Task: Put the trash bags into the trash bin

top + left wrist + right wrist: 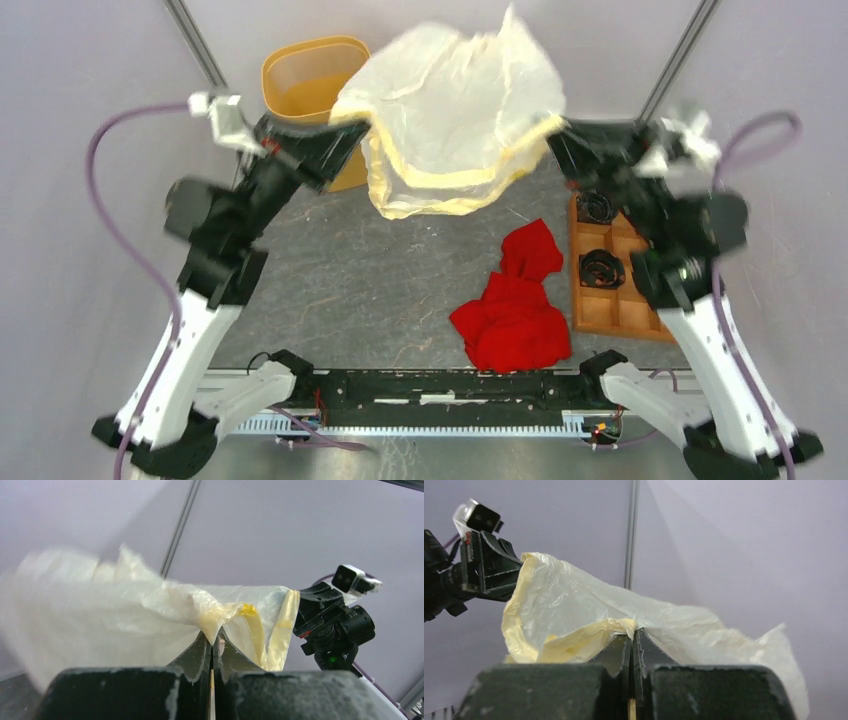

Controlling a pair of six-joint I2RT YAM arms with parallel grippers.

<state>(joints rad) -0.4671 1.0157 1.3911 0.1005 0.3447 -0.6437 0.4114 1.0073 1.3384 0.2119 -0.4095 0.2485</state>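
Note:
The cream-white translucent trash bag (455, 115) hangs spread in the air between both grippers, above the table's far middle. My left gripper (358, 128) is shut on its left rim; the pinched film (216, 625) shows in the left wrist view. My right gripper (556, 135) is shut on its right rim, with the pinched film (631, 626) in the right wrist view. The yellow-orange trash bin (305, 88) stands upright at the far left, just left of the bag and partly behind my left gripper. The bag's mouth hangs open toward the table.
A red cloth heap (515, 305) lies on the table right of centre. A brown wooden compartment tray (612, 270) with black round parts sits at the right, under my right arm. Two metal frame posts rise at the back corners.

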